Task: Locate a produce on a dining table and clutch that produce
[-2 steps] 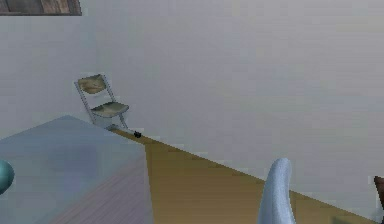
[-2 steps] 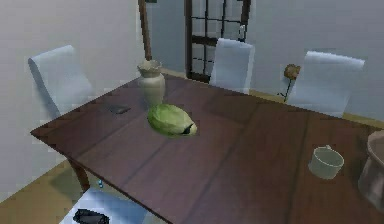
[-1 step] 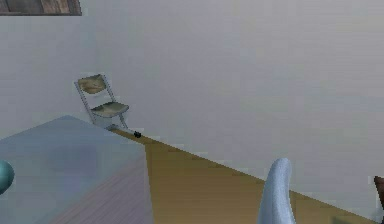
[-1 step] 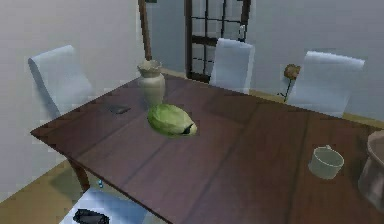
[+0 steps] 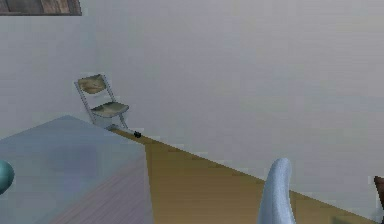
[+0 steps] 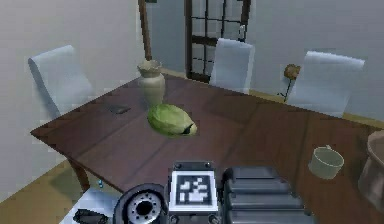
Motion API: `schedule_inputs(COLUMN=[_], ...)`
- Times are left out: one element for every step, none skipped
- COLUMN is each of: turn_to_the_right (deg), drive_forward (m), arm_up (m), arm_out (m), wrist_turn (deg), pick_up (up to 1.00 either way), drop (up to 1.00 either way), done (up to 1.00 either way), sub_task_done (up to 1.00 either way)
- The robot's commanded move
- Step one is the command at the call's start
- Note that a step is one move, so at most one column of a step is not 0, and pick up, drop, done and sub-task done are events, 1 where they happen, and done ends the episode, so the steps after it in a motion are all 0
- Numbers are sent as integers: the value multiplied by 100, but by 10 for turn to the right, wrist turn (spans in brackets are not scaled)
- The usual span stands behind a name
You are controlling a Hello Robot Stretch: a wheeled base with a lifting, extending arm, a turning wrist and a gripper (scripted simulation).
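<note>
A green leafy produce [image 6: 172, 120], like a head of lettuce, lies near the middle of the dark wooden dining table [image 6: 240, 140]. At the arm side view's bottom edge sits the arm's dark end with a white marked square [image 6: 195, 190]. Left of it is the gripper's dark round body [image 6: 140, 206], close to the table's near edge. I cannot make out its fingers, and I cannot tell whether it holds anything.
A beige vase [image 6: 151, 82] stands behind the produce, a small dark flat thing [image 6: 117, 109] to its left, a white mug [image 6: 326, 161] at the right. Pale chairs [image 6: 232, 63] ring the table. Ahead are a blue-grey block [image 5: 70, 170], a folding chair [image 5: 103, 100] and wooden floor [image 5: 200, 185].
</note>
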Motion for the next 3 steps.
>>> schedule_inputs(turn_to_the_right=[0, 0, 0], drive_forward=[0, 0, 0], arm_up=[0, 0, 0], arm_out=[42, 0, 0], wrist_turn=[0, 450, 450], pick_up=[0, 0, 0], drop=[0, 0, 0], done=[0, 0, 0], sub_task_done=[0, 0, 0])
